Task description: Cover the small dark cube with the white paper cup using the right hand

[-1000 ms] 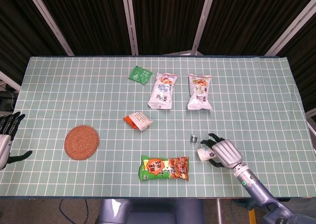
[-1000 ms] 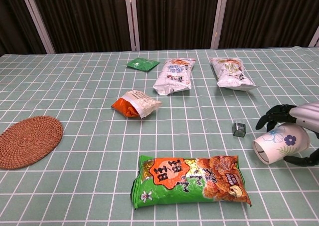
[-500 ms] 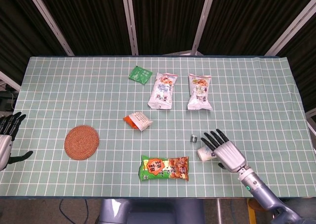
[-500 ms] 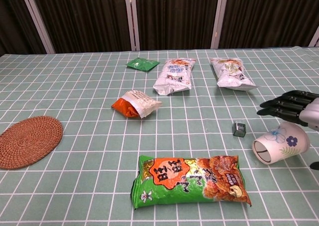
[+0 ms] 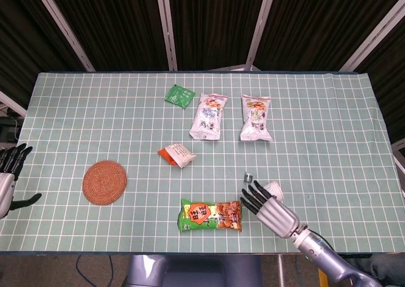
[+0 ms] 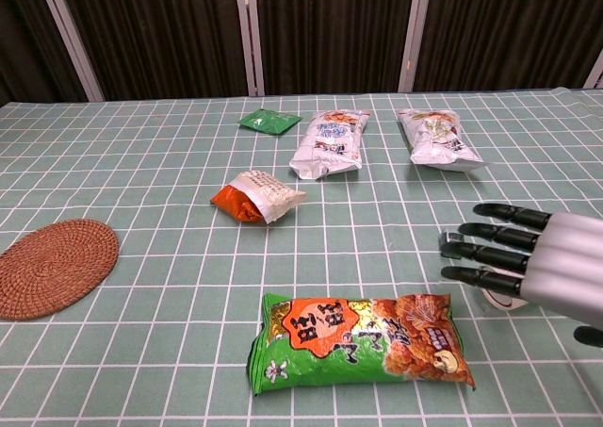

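The small dark cube (image 5: 249, 177) sits on the green checked cloth right of centre, near the front. Just right of it the white paper cup (image 5: 274, 187) lies on its side, mostly hidden under my right hand (image 5: 269, 211). That hand hovers with fingers stretched out and apart, holding nothing. In the chest view my right hand (image 6: 539, 261) reaches leftward, its fingers (image 6: 476, 252) partly hide the cube, and only a sliver of the cup's rim (image 6: 499, 301) shows beneath. My left hand (image 5: 7, 173) hangs off the table's far left edge, fingers apart and empty.
A green and orange snack bag (image 5: 211, 215) lies just left of my right hand. Further off are an orange and white packet (image 5: 176, 154), two white bags (image 5: 209, 116) (image 5: 255, 117), a green sachet (image 5: 180, 95) and a woven coaster (image 5: 104, 182).
My right hand let go of the cup, spread its fingers and shifted left and toward the front edge, now covering the cup. The cup stays on its side by the cube.
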Robot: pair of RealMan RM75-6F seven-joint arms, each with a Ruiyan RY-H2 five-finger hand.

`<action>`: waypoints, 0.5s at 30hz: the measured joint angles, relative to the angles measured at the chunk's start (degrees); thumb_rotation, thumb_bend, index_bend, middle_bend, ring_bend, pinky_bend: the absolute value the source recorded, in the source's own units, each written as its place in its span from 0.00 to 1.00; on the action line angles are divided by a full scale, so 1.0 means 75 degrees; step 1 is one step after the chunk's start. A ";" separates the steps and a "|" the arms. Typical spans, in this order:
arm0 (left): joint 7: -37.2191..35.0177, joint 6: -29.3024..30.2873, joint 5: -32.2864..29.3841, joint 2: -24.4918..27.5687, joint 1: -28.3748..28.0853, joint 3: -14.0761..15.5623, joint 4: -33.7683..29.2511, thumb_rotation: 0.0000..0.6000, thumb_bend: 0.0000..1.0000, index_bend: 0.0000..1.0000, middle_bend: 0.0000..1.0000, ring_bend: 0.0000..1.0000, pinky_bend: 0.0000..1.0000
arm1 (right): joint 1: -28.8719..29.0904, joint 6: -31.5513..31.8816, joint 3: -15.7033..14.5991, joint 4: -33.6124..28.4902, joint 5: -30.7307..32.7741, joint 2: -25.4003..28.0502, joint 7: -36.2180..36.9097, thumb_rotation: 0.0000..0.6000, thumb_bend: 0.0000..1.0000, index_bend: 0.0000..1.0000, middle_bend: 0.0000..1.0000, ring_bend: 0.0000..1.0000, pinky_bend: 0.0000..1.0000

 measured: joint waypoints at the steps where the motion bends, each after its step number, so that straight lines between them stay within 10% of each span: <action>1: -0.0008 -0.0007 -0.0015 0.0000 -0.0001 -0.0004 0.0010 1.00 0.00 0.00 0.00 0.00 0.00 | 0.0046 -0.0113 0.0022 0.0009 -0.0013 -0.0053 -0.0162 1.00 0.03 0.00 0.00 0.00 0.04; 15: -0.0083 -0.0111 -0.0159 -0.0019 -0.0032 -0.0053 0.0131 1.00 0.00 0.00 0.00 0.00 0.00 | 0.0366 -0.0623 0.0310 0.0754 -0.0101 -0.0667 -0.1447 1.00 0.04 0.00 0.11 0.00 0.19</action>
